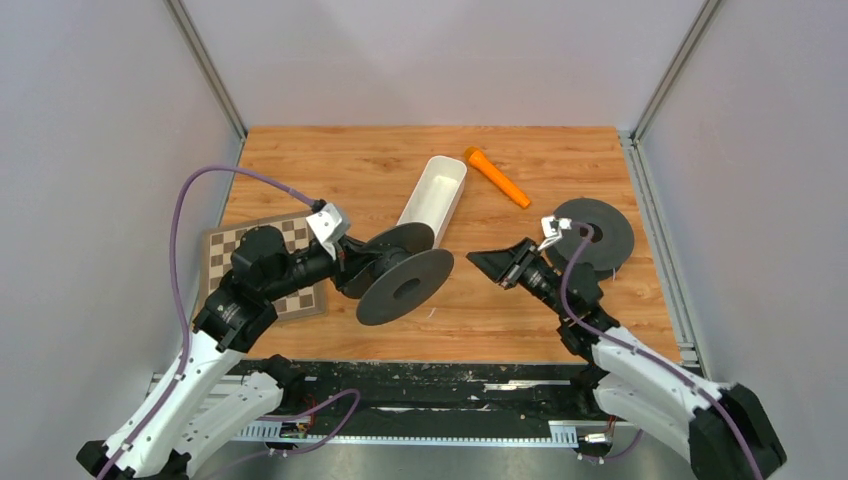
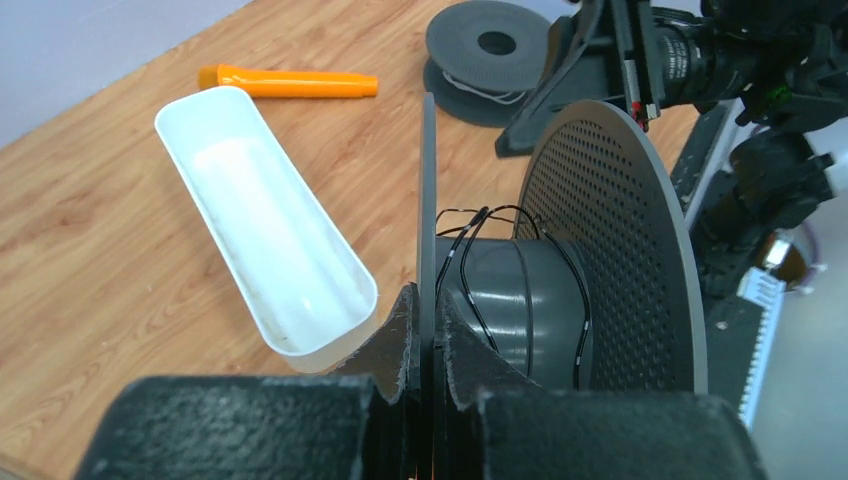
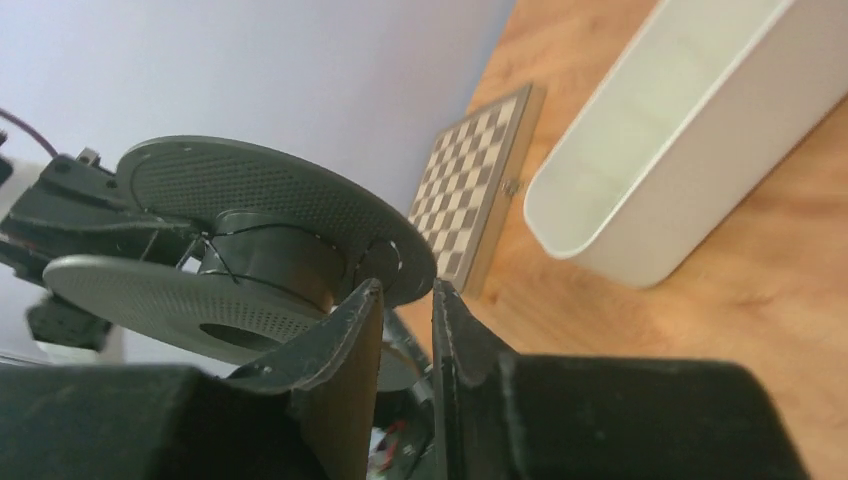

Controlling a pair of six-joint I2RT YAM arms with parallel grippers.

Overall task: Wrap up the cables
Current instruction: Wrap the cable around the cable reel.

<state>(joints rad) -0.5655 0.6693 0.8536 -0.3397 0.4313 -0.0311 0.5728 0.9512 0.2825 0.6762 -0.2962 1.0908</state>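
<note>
Table (image 1: 330,160), wood-grain top, items from left to right.

1. Checkerboard (image 1: 262,262): flat at the left edge, partly under the left arm.
2. Left gripper (image 2: 425,300): jaws clenched on the thin rim of one flange of item 3.
3. Dark spool (image 1: 405,275): held off the table and tilted, with two perforated flanges and a grey hub. The dark cable (image 2: 468,268) is looped loosely a few turns round the hub, between the flanges.
4. White tray (image 1: 435,195): oblong, lying just behind the spool.
5. Orange tool (image 1: 497,177): lying beyond the tray, apart from it.
6. Right gripper (image 3: 407,292): jaws parted by a narrow gap with nothing seen between them, tips near the held spool's flange.
7. Second spool (image 1: 597,235): flat on the table at right. The whitish cable (image 2: 470,88) is wound between its flanges.
</note>
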